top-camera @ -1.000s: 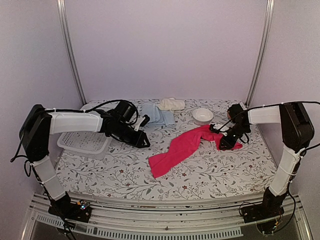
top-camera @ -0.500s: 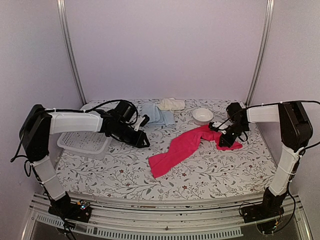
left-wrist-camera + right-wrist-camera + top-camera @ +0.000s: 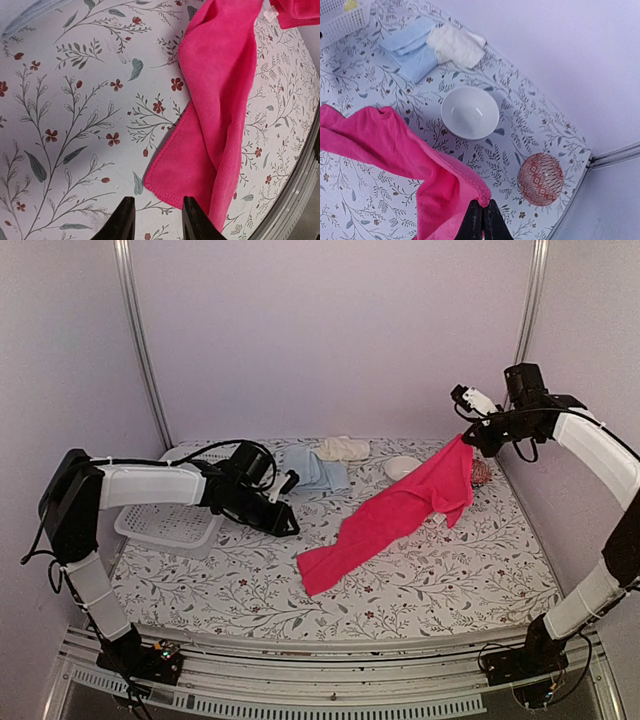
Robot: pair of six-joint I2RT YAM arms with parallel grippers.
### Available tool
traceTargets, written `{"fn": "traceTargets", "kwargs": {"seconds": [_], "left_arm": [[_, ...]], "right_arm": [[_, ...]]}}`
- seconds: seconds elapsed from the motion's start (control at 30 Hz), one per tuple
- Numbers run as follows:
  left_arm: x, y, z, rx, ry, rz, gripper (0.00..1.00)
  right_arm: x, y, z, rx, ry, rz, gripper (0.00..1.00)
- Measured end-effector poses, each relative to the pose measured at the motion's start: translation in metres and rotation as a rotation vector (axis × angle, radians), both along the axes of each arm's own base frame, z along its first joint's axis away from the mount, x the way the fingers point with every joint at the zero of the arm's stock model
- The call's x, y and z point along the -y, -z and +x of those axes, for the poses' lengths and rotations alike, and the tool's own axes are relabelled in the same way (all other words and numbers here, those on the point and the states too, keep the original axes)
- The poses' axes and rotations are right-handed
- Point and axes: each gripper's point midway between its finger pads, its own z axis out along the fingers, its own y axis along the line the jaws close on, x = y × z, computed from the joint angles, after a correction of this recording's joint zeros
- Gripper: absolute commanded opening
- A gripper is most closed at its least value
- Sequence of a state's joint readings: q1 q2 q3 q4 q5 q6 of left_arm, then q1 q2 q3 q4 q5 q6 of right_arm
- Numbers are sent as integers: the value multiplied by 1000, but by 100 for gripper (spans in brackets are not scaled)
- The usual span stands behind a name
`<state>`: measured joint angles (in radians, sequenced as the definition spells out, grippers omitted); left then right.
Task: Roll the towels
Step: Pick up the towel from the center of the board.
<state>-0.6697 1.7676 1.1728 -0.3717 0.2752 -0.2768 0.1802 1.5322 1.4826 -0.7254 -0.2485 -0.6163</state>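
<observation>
pink towel (image 3: pixel 220 100), floral covering (image 3: pixel 75 125), left claw (image 3: pixel 159 218)

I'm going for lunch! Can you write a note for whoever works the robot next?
Right gripper: shut on one end of the pink towel, held up in the air; its other end lies on the table.
Left gripper: open, empty, low over the table near that end.
Blue towel and cream towel: at the back, beside each other.
Done: no towel looks rolled.
Left: roll them all.

Robot test booth, plain lilac walls (image 3: pixel 330 330), metal corner posts (image 3: pixel 141 340), floral table covering (image 3: pixel 250 580)
</observation>
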Motion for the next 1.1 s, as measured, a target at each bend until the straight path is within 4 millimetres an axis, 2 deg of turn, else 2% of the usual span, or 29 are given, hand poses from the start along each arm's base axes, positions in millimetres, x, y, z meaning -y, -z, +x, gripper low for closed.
{"fn": "traceTargets", "kwargs": {"seconds": [0.03,0.1,0.17,0.2,0.27,0.37,0.43,0.47,0.5,0.6,0.93,1.1], "left_arm": [[0,1,-1,0,1,1,36],[1,2,-2,0,7,2,36],[3,2,-3,6,14,-1,36],[4,1,-3,8,18,-3,36],[8,0,-4,18,28,-10,36],[13,4,-2,26,36,-14,31],[14,11,1,13,34,-1,29],[16,16,3,4,30,9,29],[17,21,5,-3,27,18,29],[13,32,4,-34,14,52,32],[5,48,-6,-94,-7,83,34],[3,68,-12,-140,-4,125,33]], "right_arm": [[1,-22,-5,54,-3,17,3],[4,-53,-18,135,-8,41,3],[7,-55,-22,154,-5,48,3],[8,-46,-23,141,-3,49,3],[17,-13,-20,80,22,44,2],[36,71,-22,-114,83,28,2],[44,107,-31,-213,111,21,3],[47,115,-34,-238,121,22,2],[48,118,-36,-248,127,24,2],[46,110,-31,-219,125,40,3],[41,105,-29,-209,112,69,3],[39,101,-28,-202,104,79,3]]}}
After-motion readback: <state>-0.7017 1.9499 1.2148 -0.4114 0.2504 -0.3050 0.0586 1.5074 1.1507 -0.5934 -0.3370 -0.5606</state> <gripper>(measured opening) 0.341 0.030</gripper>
